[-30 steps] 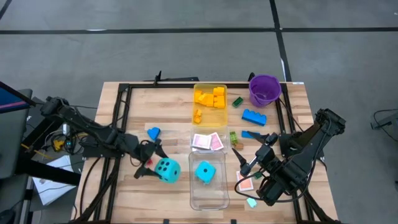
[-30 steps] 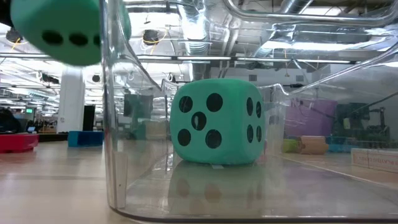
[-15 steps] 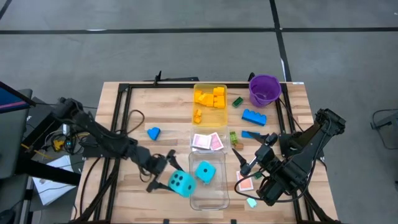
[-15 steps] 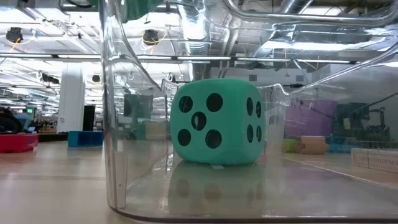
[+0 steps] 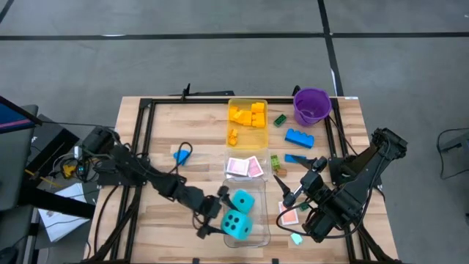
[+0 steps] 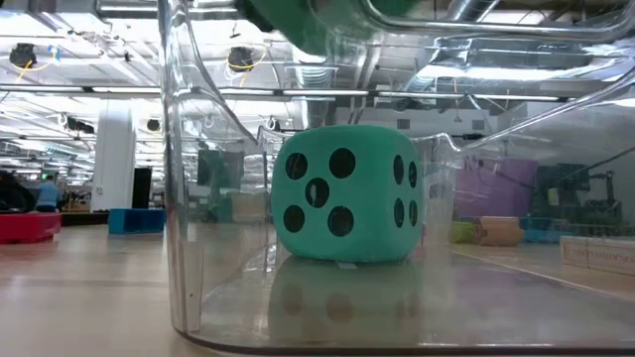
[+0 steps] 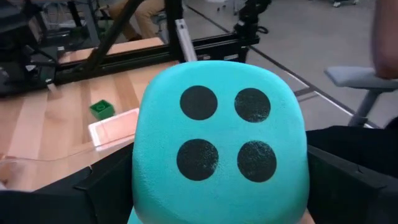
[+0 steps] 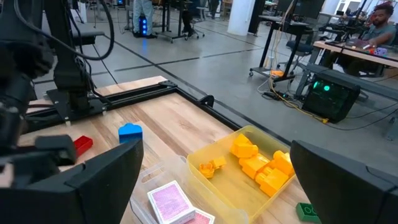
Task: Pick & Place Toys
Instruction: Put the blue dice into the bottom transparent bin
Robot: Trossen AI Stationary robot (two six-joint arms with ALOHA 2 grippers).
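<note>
From above, the left gripper (image 5: 220,220) gripped a cyan die (image 5: 235,224) over the clear tray (image 5: 260,233), beside a second die (image 5: 242,199) in it. The right gripper (image 5: 287,189) waited with fingers spread near the table's right edge.

At table height, that second die (image 6: 345,192) rested on the tray floor.

The left wrist camera showed the held die's (image 7: 221,146) four-dot face between the fingers.

The right wrist camera showed yellow bricks (image 8: 258,162) in a tray (image 8: 205,158) and pink cards (image 8: 168,202).

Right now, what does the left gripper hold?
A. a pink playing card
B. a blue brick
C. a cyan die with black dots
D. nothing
C: the left gripper is closed on a cyan die over the clear tray, and the left wrist view shows that die filling the space between its fingers.
</note>
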